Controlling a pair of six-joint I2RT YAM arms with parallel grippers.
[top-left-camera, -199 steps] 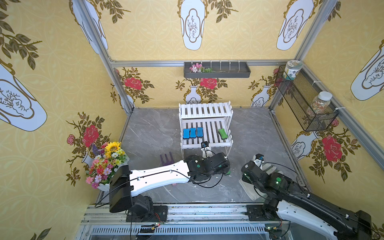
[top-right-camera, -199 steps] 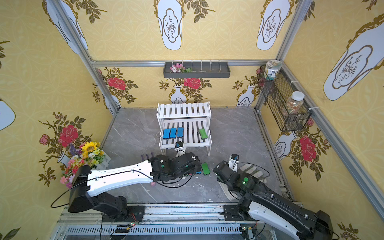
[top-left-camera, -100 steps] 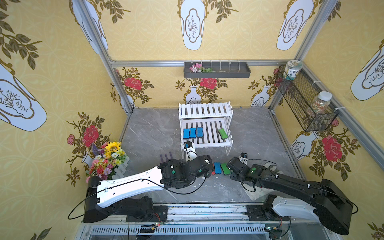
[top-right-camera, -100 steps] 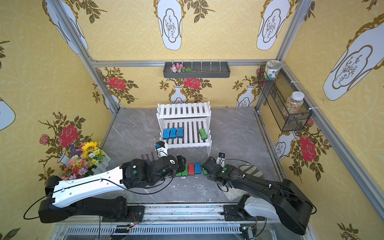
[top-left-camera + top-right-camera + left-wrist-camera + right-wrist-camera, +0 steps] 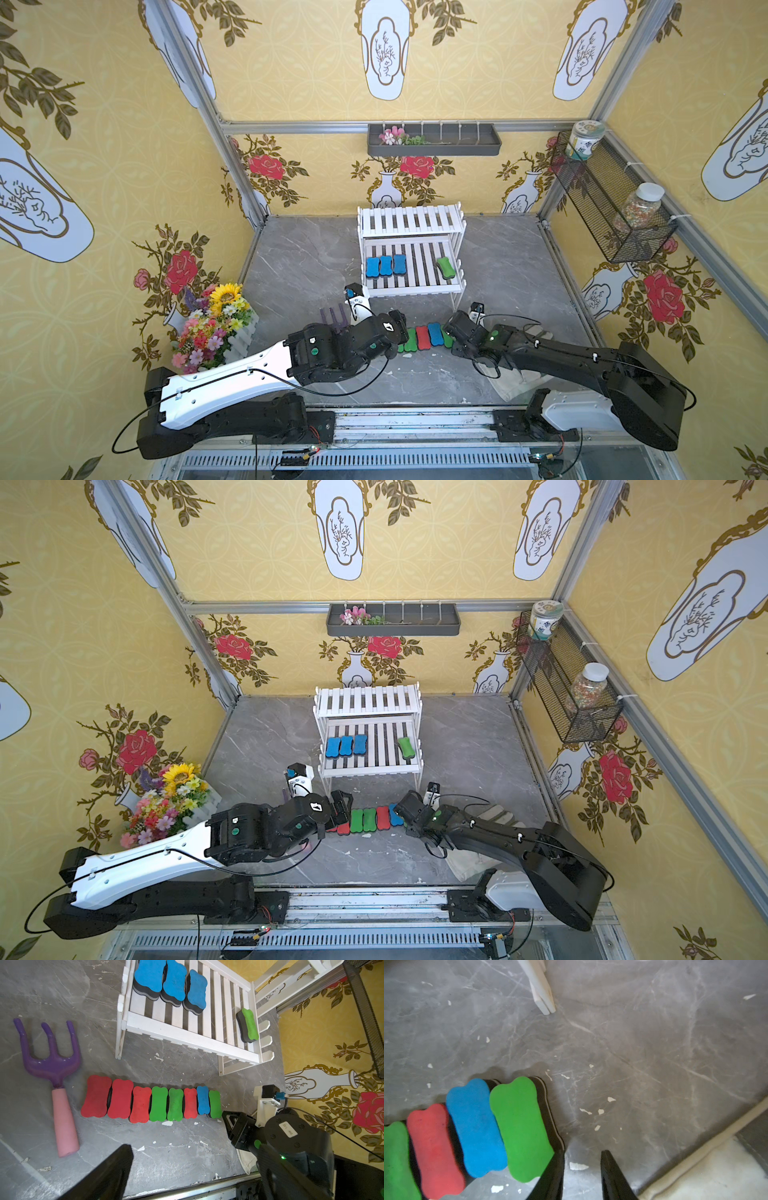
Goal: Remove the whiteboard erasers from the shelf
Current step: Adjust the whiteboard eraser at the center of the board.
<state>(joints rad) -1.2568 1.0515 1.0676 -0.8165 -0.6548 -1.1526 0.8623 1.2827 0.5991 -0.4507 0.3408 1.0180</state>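
Observation:
The white shelf holds three blue whiteboard erasers side by side and one green eraser on its lower tier; the upper tier is bare. Several more erasers, red, green and blue, lie in a row on the floor in front of it. My left gripper hangs open over the row's left end, with both of its fingers showing and nothing held. My right gripper is partly shut at the row's right end, one finger against the last green eraser and only bare floor in the narrow gap.
A purple garden fork with a pink handle lies left of the row. A flower bouquet stands at the left wall, and a cream cloth lies under the right arm. A dark wall tray and a mesh basket hang higher up.
My left arm has drawn back to the left, uncovering the row on the floor. My right arm has reached in from the right to the row's end, and its jaws have narrowed.

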